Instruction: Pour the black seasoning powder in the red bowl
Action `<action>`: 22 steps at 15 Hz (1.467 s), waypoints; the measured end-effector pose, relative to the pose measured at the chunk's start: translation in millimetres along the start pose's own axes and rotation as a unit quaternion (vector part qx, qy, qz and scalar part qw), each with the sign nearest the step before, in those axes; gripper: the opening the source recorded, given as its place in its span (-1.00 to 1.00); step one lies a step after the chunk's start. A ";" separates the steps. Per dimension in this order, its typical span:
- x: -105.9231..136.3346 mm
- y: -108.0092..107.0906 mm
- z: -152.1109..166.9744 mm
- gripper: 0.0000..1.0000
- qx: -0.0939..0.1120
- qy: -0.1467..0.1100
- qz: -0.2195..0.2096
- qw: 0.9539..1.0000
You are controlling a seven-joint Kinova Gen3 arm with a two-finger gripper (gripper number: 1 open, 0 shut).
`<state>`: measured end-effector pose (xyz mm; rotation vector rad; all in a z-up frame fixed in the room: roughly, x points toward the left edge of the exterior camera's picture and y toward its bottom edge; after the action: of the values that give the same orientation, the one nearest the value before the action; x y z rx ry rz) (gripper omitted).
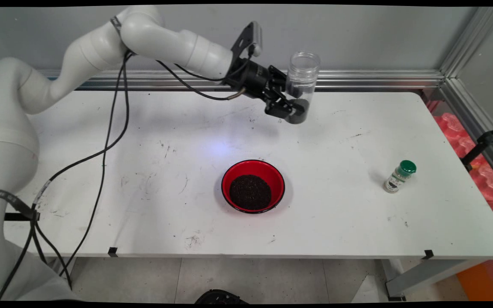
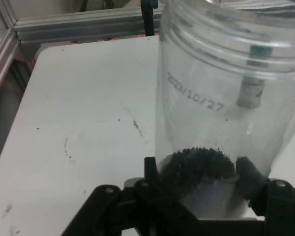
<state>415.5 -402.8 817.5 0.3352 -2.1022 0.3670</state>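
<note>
My gripper [image 1: 292, 99] is shut on a clear plastic jar [image 1: 301, 85], held upright above the table's far middle. The jar [image 2: 226, 98] is open at the top and has a little dark granular stuff at its bottom. In the hand view the fingers [image 2: 152, 172] clasp the jar's lower part. A red bowl [image 1: 253, 168] filled with dark grains sits on the table, well in front of and below the gripper. A small spice bottle [image 1: 399, 176] with a green cap stands far to the right; it shows through the jar in the hand view.
The white table [image 1: 144, 171] carries scuff marks. An aluminium rail [image 1: 379, 79] runs along the back wall and down the right side. Black cables [image 1: 105, 145] hang from the arm over the table's left part. Red items [image 1: 456, 132] lie beyond the right edge.
</note>
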 end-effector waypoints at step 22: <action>-12.2 18.0 -65.9 -1.00 -0.004 -0.053 0.266 0.962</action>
<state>465.7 -359.7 838.4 -0.2325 -2.2792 0.6659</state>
